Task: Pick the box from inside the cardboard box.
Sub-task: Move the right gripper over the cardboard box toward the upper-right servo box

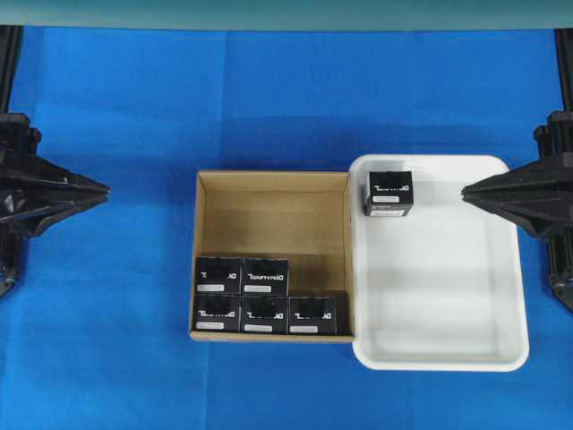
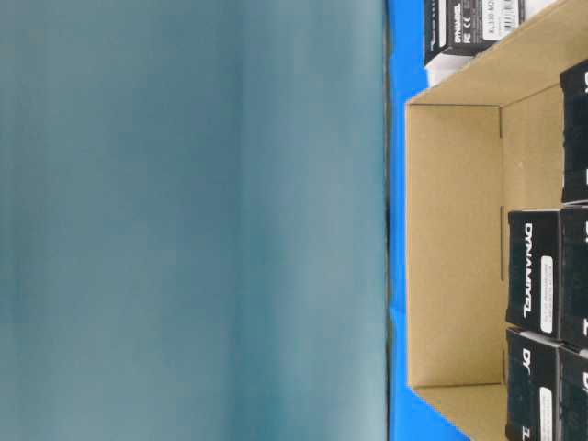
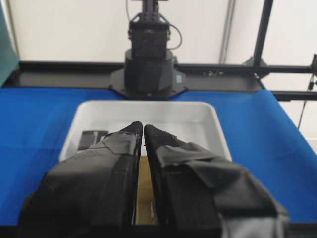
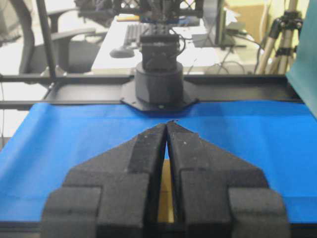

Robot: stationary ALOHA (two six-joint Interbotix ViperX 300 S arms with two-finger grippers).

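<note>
Five black boxes (image 1: 265, 296) line the cardboard box's (image 1: 273, 192) near wall; one sits in the white tray's (image 1: 443, 269) far-left corner. Left pincer (image 1: 106, 189) and right pincer (image 1: 465, 191) are both pressed together, empty, at the surface's (image 1: 107, 358) side edges.

A white rectangular plastic tray (image 1: 501, 269) with rounded corners lies on a bright blue table cover (image 1: 107, 340). Beyond the cover's far edge from the tray stands a plain teal backdrop (image 1: 286, 13). A black frame rail (image 3: 223, 69) runs behind the tray.

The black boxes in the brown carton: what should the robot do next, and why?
Probably open the right hand and reach toward the carton. Five black boxes sit there, one lies in the white tray, and both hands, including the right hand, are shut and empty.
</note>
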